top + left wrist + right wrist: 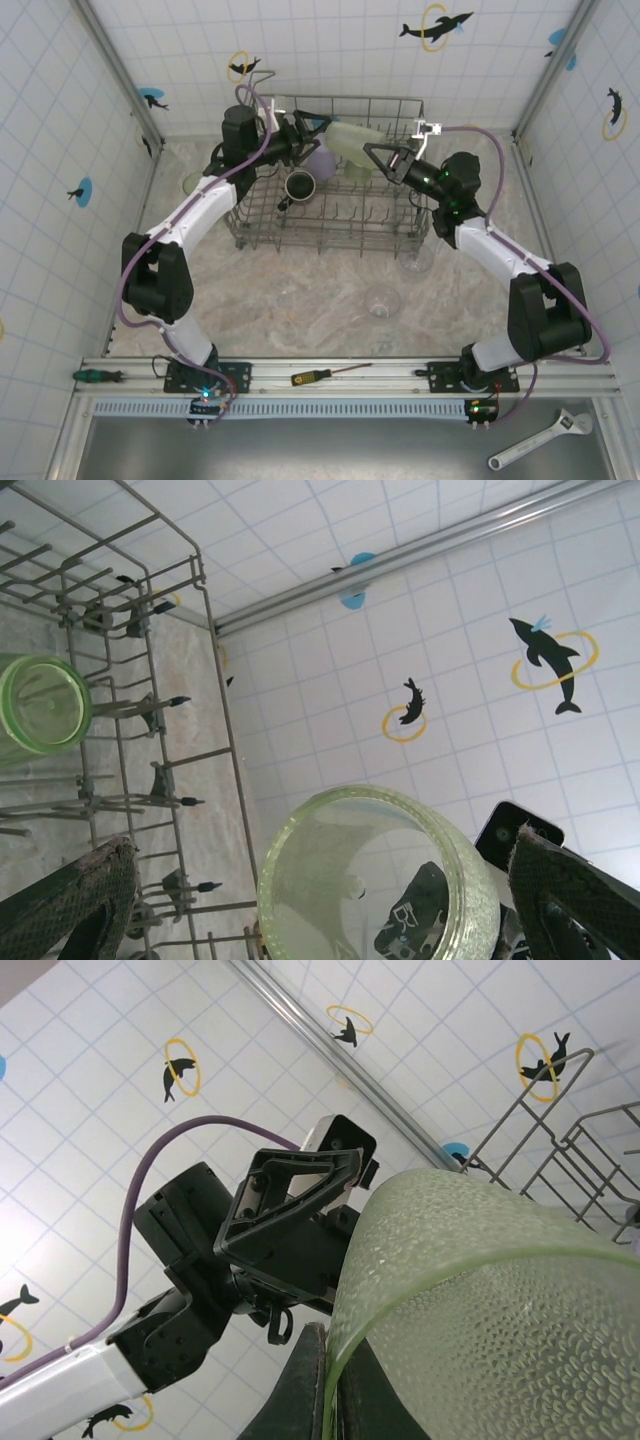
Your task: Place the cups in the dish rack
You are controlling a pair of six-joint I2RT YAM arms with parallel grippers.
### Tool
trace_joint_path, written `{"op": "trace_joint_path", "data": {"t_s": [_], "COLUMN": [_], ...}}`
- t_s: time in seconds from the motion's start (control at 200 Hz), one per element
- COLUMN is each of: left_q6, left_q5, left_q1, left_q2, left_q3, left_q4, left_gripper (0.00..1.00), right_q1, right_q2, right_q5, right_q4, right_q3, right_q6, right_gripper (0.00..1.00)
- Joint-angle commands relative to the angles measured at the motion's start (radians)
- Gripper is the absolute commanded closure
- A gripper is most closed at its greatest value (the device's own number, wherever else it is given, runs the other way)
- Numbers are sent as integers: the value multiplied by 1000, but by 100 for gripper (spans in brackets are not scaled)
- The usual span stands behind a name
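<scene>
Tumbler (350,138) hangs pinched at its rim in right tool (368,152), upper centre over rack (330,238); left tool (316,135) wide.

I get bright, even light from above — shadows on the table (300,300) are faint and soft. The top view's wide lens splays the tiled walls (60,150) outward at the edges; wrist views look sharp, tiles slightly washed

The right gripper (328,1385) is clamped on the rim of a pebbled green tumbler (490,1310) — its wall sits between the dark fingers; behind, the left arm (190,1245) with its purple cable (133,1205), dish rack (528,1106) wires at right
</scene>
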Motion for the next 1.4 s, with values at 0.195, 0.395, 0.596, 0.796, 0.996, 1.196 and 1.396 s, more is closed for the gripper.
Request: {"op": "trace_joint_path", "data": {"t_s": [0.195,0.395,0.596,0.796,0.996,1.196,1.396], "left_q6": [-74,-104,-151,-188,-190,-174,-125], "left_q5": [22,32,39,76,80,50,15], "left_q1": [-21,-36,-41,-52,-89,-90,-95], "left_q2": [-8,8,25,64,96,110,136], "left_q3": [-39,-33,-49,-21,19,58,148], "left_q4": [107,142,235,305,325,329,280], "left_gripper": [2,3,24,51,100,100,100], "right_q1": [36,41,37,19,5,-6,-31], "right_q2": [68,93,116,109,93,17,-65], "right_q5": [-10,-4,-24,-29,-41,16,63], "right_q4": [91,138,175,173,139,-146,-303], "right_q3": [81,88,93,82,82,113,104], "right_q6": [27,48,86,102,89,-88,-184], "right_gripper": [100,100,100,100,92,76,47]}}
